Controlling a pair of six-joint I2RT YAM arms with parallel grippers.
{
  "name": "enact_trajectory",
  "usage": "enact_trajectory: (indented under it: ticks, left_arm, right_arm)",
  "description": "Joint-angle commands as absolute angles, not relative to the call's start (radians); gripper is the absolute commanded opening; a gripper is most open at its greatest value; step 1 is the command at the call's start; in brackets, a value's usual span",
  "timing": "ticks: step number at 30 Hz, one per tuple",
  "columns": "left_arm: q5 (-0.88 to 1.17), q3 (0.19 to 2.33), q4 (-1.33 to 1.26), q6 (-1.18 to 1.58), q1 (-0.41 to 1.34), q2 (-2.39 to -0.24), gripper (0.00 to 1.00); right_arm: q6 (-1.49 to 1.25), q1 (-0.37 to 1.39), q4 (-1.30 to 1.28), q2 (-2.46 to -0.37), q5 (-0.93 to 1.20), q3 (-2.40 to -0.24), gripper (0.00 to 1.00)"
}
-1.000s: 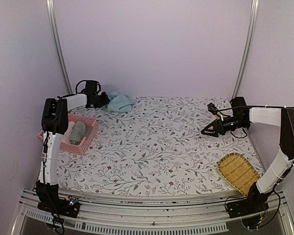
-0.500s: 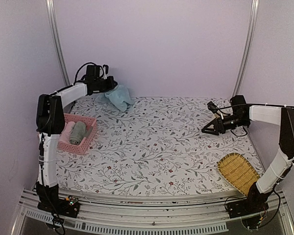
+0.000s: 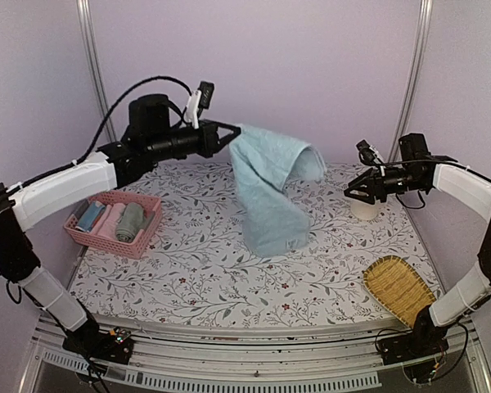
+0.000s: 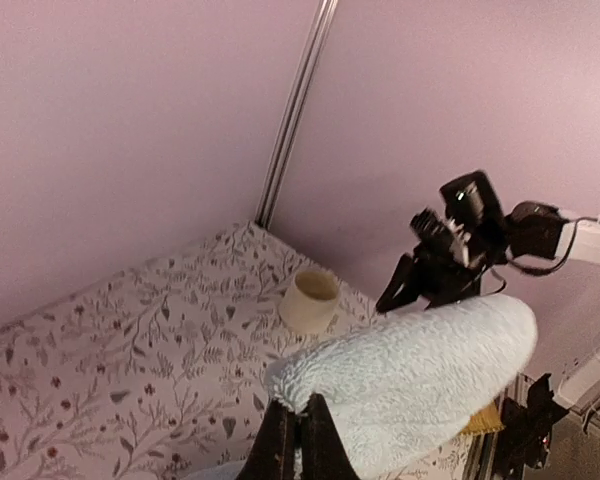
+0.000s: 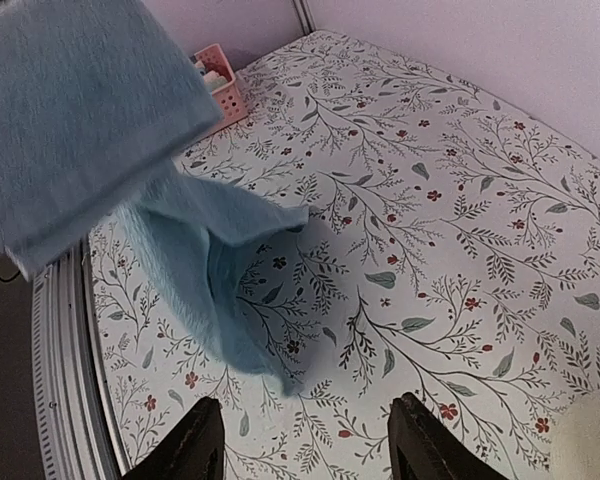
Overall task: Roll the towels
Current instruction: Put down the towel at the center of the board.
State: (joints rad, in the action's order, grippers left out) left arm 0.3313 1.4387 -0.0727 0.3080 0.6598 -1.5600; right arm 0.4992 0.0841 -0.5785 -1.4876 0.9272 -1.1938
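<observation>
A light blue towel (image 3: 268, 192) hangs in mid-air over the middle of the table, and its lower end is clear of the cloth. My left gripper (image 3: 231, 136) is shut on its top corner, with the black fingers pinching the terry edge (image 4: 298, 432). The towel (image 4: 420, 365) fills the lower right of the left wrist view. My right gripper (image 3: 358, 190) stands open and empty at the right, apart from the towel (image 5: 85, 130); its fingertips (image 5: 198, 440) frame bare tablecloth. A rolled sage green towel (image 3: 131, 221) lies in the pink basket (image 3: 144, 244).
A cream mug (image 3: 365, 210) stands just behind and below my right gripper, also seen as the mug (image 4: 310, 300). A woven bamboo tray (image 3: 399, 288) lies at the near right. The basket at the left also holds pink and blue rolls. Purple walls close in the table (image 3: 196, 274).
My left arm has swung from the far left corner to the middle and lifted the blue towel high, so that it unfolds and hangs. The right gripper has risen a little and narrowed slightly.
</observation>
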Motion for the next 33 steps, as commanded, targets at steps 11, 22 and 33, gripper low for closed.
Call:
enact_trajectory:
  ticks: [11, 22, 33]
  left_arm:
    - [0.199, 1.035, 0.115, 0.433, 0.666, -1.592, 0.42]
    - [0.139, 0.851, 0.117, 0.522, 0.731, -1.421, 0.41]
    - [0.123, 0.811, 0.108, 0.568, 0.759, -1.379, 0.41]
  right_arm:
    - [0.689, 0.224, -0.783, -1.538, 0.827, -1.238, 0.56]
    - [0.857, 0.651, -0.696, -1.562, 0.479, -1.073, 0.42]
    - [0.876, 0.827, -0.549, -1.751, 0.316, -1.086, 0.41]
